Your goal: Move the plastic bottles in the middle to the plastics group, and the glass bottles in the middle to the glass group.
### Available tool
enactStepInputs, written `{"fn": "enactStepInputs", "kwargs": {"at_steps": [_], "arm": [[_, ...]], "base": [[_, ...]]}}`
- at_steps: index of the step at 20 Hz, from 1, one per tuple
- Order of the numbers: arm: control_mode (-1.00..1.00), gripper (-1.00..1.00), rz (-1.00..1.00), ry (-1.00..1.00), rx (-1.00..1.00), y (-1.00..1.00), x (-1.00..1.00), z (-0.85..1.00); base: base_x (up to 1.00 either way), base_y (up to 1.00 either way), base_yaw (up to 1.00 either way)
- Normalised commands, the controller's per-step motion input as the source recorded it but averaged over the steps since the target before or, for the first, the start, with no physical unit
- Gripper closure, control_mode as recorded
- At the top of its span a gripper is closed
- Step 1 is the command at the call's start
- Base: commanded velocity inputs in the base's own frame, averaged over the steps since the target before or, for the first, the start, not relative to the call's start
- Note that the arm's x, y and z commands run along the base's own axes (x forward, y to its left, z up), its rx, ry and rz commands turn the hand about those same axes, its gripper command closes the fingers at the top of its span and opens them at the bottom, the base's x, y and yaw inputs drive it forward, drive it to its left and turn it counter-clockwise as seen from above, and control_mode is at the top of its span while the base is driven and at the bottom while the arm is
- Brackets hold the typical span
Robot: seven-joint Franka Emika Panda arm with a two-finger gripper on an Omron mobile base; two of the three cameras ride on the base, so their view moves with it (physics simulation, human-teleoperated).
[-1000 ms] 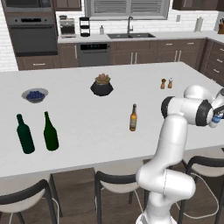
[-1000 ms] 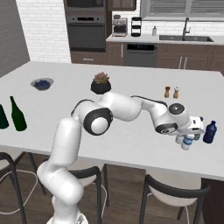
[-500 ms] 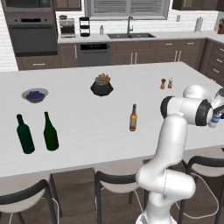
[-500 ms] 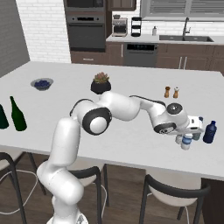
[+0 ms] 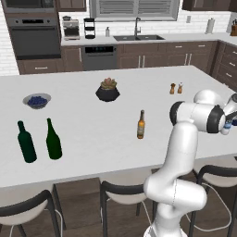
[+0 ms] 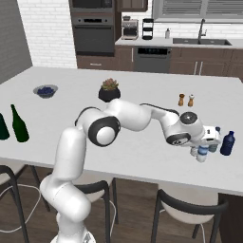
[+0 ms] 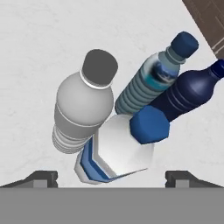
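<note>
The open gripper [image 7: 111, 177] hovers over the labelled bottle [image 7: 114, 151]; any sideways drift risks toppling the crowded grey bottle [image 7: 83, 105].

My work surface: white island counter [image 5: 92, 139]. On it: two green wine bottles [image 5: 39, 141] at my left, blueberry bowl [image 5: 37, 100], potted succulent [image 5: 108, 90], amber beer bottle [image 5: 140, 125] mid-counter, salt and pepper shakers [image 5: 176, 88], probably. Right edge: grey-capped water bottle [image 7: 83, 103], blue-label bottle [image 7: 116, 151], ribbed blue-tinted bottle [image 7: 153, 81], dark blue bottle [image 7: 188, 94], clustered upright.
</note>
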Motion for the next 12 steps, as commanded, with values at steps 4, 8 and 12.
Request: {"fn": "enactStepInputs", "kwargs": {"at_steps": [4,8,12], "arm": [[-1.0,-1.0,0.0,0.0,0.0,0.01,-0.1,0.14],[-1.0,-1.0,-0.03,0.02,0.0,0.0,-0.32,0.28],[-1.0,-1.0,-0.08,0.08,0.01,0.06,-0.59,0.33]], "base": [[0.0,0.0,0.0],[0.0,0.0,0.0],[0.0,0.0,0.0]]}}
